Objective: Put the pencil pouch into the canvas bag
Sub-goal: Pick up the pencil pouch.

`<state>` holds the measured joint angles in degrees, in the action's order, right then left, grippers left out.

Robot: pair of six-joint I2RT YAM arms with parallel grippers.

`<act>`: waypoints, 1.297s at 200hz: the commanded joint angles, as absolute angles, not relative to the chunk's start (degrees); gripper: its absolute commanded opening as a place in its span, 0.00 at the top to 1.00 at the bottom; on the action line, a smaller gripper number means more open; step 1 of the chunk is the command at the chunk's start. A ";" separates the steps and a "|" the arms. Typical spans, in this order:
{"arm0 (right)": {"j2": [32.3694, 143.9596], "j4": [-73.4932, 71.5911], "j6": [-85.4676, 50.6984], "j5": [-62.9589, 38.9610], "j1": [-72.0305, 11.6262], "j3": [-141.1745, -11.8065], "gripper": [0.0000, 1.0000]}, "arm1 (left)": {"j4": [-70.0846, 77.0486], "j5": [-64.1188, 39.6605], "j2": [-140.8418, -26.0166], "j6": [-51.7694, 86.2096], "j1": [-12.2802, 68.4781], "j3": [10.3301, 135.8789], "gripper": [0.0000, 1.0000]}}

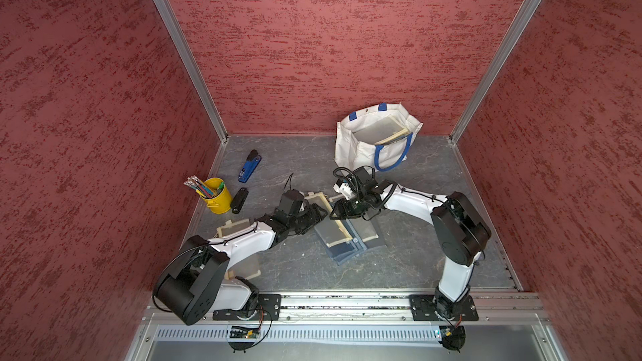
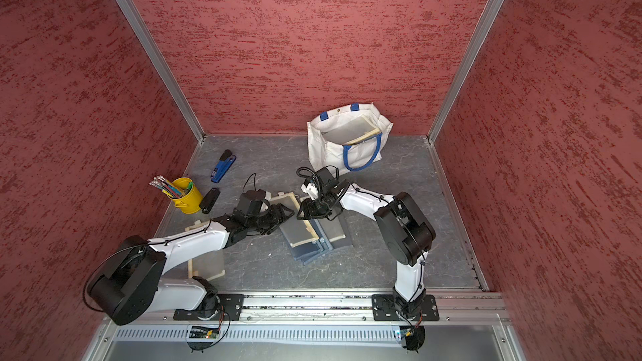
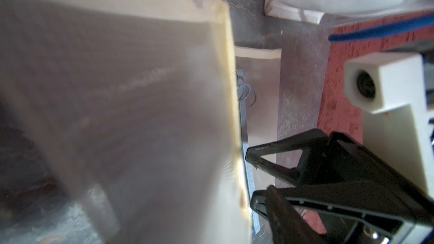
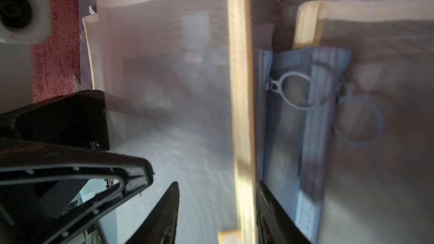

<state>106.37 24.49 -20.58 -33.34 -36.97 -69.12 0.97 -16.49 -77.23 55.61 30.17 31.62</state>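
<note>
The step in hand looks like taking the top pencil pouch (image 1: pixel 329 234) off the pile (image 1: pixel 368 237) at the middle of the bench (image 1: pixel 417 244). The left gripper (image 1: pixel 321 218) sits at the pouch's left edge, which lies between its jaws; they are opening, not pinching. The right gripper (image 3: pixel 252 177) stands with jaws apart astride the cream zip band (image 4: pixel 242 90), unclamped. Next the right jaws close briefly, then open again; the canvas bag (image 1: pixel 351 158) at the far edge, right of centre, holds another pouch (image 1: pixel 378 130).
</note>
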 commanded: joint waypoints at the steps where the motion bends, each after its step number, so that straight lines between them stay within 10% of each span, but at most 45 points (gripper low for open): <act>1: 105.00 21.81 -21.57 -34.36 -37.26 -67.65 0.48 | -5.97 -14.97 -76.14 53.70 29.32 32.27 0.19; 259: 109.51 19.57 -23.82 -36.56 -42.43 -70.14 0.55 | 0.99 -14.33 -63.58 62.57 31.06 19.00 0.53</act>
<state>108.81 19.94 -23.59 -35.86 -41.17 -68.73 -2.37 -14.31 -63.37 62.59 31.40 19.51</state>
